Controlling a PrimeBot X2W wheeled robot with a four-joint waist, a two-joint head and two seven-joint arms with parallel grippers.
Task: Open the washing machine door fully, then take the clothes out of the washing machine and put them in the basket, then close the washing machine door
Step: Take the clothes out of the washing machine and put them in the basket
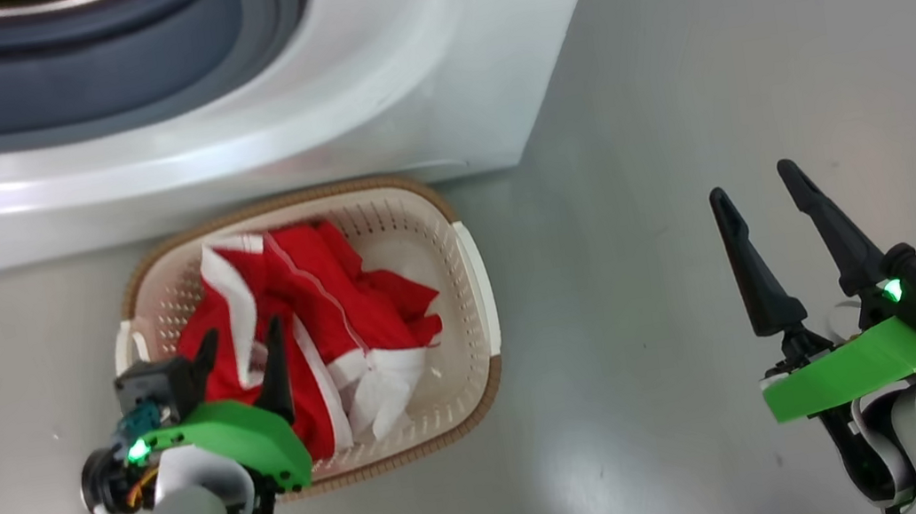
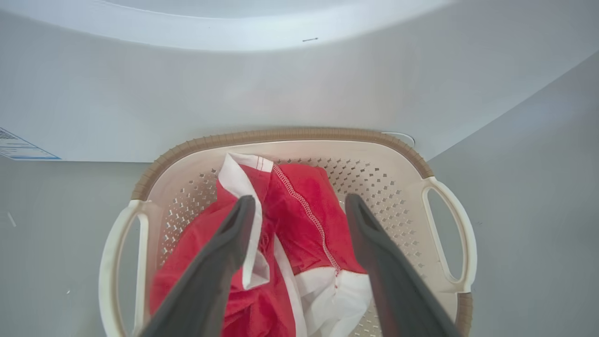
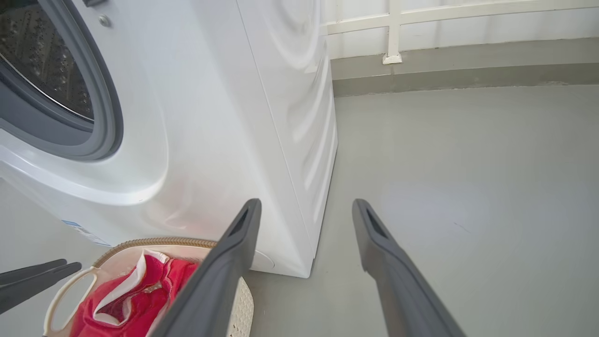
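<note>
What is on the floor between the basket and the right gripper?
Nothing: the head view shows that stretch as bare grey floor, from the basket to the right gripper.

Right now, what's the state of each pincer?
Left pincer: open, over the clothes in the basket, gripping nothing.
Right pincer: open, empty.

Head view downward, left wrist view down into the basket (image 1: pixel 280 199), right wrist view forward along the washing machine and floor
</note>
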